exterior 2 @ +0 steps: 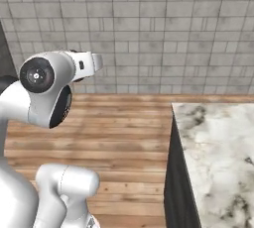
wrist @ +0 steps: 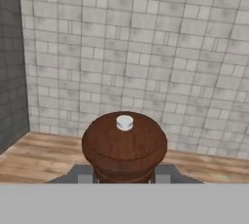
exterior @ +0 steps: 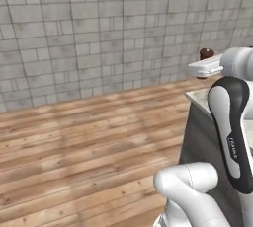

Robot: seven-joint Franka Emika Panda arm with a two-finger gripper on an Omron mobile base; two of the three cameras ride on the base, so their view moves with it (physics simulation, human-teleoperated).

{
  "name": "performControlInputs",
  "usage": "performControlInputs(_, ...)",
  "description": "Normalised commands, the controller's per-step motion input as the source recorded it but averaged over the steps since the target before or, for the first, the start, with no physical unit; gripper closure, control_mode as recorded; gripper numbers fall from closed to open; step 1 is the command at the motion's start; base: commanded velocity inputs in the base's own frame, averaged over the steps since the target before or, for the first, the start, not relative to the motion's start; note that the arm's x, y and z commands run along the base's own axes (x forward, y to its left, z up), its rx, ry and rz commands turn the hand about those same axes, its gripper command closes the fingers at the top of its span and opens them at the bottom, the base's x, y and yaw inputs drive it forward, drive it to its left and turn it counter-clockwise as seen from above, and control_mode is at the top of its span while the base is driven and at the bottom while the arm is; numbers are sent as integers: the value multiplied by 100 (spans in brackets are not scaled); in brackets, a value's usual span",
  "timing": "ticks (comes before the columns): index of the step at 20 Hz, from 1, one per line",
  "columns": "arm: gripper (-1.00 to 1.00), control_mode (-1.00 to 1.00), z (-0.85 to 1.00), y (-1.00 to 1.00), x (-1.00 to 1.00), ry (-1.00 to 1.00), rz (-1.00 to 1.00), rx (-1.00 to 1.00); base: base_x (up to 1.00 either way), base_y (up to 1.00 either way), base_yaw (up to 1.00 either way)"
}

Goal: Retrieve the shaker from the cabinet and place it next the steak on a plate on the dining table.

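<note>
The dark reddish-brown shaker (wrist: 124, 145) sits between my two fingers (wrist: 164, 174), and its rounded top with a small white cap faces the hand camera. My gripper (wrist: 124, 177) is shut on it. From the left base view the shaker's knob (exterior: 206, 53) pokes up above the white hand of the gripper (exterior: 203, 70), held in the air just beyond the near corner of the dining table (exterior: 199, 97). The table's white marble top (exterior 2: 218, 142) lies to the right of the arm. The steak, the plate and the cabinet are out of view.
A grey-white brick wall (exterior: 99, 33) closes the far side, with a darker wall (wrist: 9, 72) meeting it at the left in the hand view. Wooden plank floor (exterior: 89, 142) spreads to the left of the table's dark side panel (exterior 2: 173, 182).
</note>
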Motion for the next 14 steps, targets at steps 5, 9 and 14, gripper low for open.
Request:
performControlInputs(5,100,100,0,0,0,0,0,0,100,0,0)
performControlInputs(9,100,100,0,0,0,0,0,0,100,0,0)
performControlInputs(14,100,100,0,0,0,0,0,0,100,-4,0)
